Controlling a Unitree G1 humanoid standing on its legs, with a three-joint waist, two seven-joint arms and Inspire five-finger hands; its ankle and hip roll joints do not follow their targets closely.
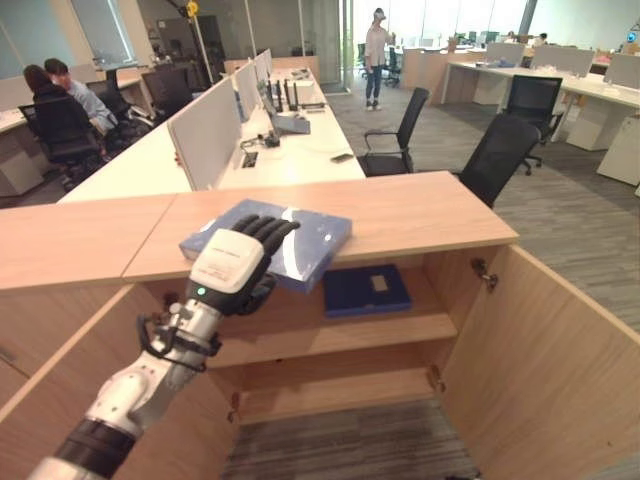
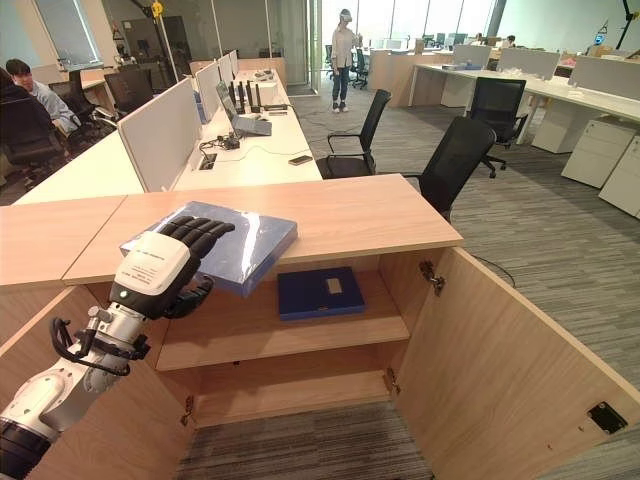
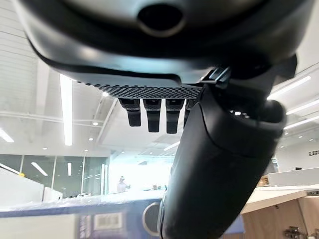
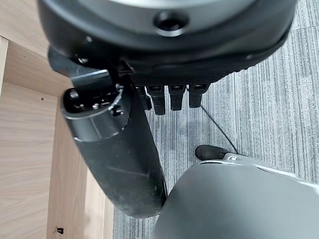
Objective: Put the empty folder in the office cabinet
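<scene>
Fingers (image 1: 268, 230) of my left hand (image 1: 232, 262) lie dark and jointed over the top face of the blue folder (image 1: 300, 238), with the thumb spread apart from them, so the flat cover is not yet pinched between them. A white plate covers the back of that hand. The folder is a broad, box-like rectangle with a glossy, slightly speckled blue surface and squared corners. It rests on the top board of the office cabinet (image 1: 420, 215), and its near corner juts out past the front edge, above the opening. In my left wrist view its pale, shiny edge (image 3: 75, 211) shows just past my thumb (image 3: 214, 169).

My cabinet top is smooth, light wood grain, long and flat. Below it the compartment stands open, with one plain wooden shelf (image 1: 400, 330) across the middle. A darker, navy folder (image 1: 366, 290) with a small pale label lies flat on that shelf. The right-hand door (image 1: 550, 370) is swung wide toward me, a metal hinge (image 1: 484, 272) on its inner edge.

My right hand (image 4: 169, 97) hangs over ribbed grey carpet (image 4: 264, 99), beside a pale wooden panel (image 4: 25, 149), with its fingers hanging relaxed and its thick, rounded thumb empty.

Beyond the cabinet stand white desks (image 1: 300, 150) with grey dividers and black mesh chairs (image 1: 400, 130). People sit at the far left, and one stands down the aisle.
</scene>
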